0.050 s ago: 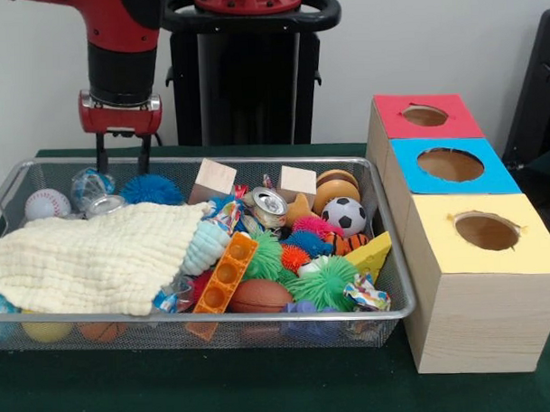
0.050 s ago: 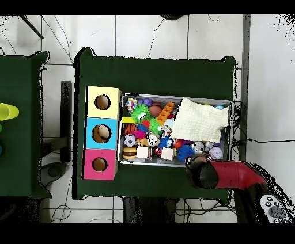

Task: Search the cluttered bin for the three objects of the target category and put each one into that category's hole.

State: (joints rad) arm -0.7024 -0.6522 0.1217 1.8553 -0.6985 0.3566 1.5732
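Front view: no writing is legible anywhere. The pincer (image 1: 122, 157) hangs spread and empty over the wire bin (image 1: 396, 256) at its far corner, above a crushed can (image 1: 103, 205); red (image 1: 425, 116), blue (image 1: 451, 165) and yellow holes (image 1: 486, 231) stand just beside the bin.

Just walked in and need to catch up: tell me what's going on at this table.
A red and black robot arm holds its gripper, fingers apart and empty, over the far corner of a wire bin crammed with toys. A cream cloth covers part of the pile. Beside the bin stand three wooden boxes with holes: red box, blue box and yellow box. Something pale seems to lie in the blue one.
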